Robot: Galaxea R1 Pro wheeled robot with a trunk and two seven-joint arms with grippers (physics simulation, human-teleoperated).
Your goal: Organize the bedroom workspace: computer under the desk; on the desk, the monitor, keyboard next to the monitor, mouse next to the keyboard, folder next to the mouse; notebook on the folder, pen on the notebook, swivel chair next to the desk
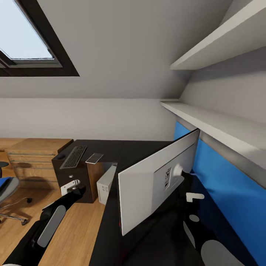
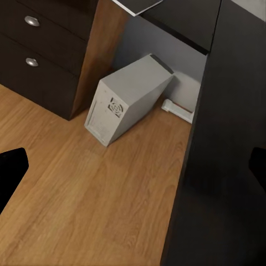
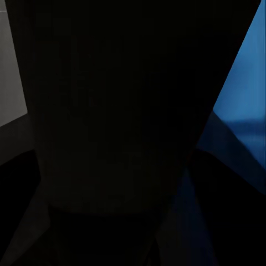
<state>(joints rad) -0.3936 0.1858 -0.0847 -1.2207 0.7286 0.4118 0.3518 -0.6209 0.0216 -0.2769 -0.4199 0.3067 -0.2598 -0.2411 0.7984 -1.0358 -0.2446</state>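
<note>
While reaching behind the monitor (image 1: 155,183) on the desk (image 1: 122,151), right gripper (image 1: 194,196) nearest its stand; grip unreadable. Left gripper (image 1: 70,186) hanging empty, parted.

My head view bright, even daylight from skylight (image 1: 26,33); soft shadows under shelves (image 1: 221,125). My right wrist view nearly black, murky.
</note>
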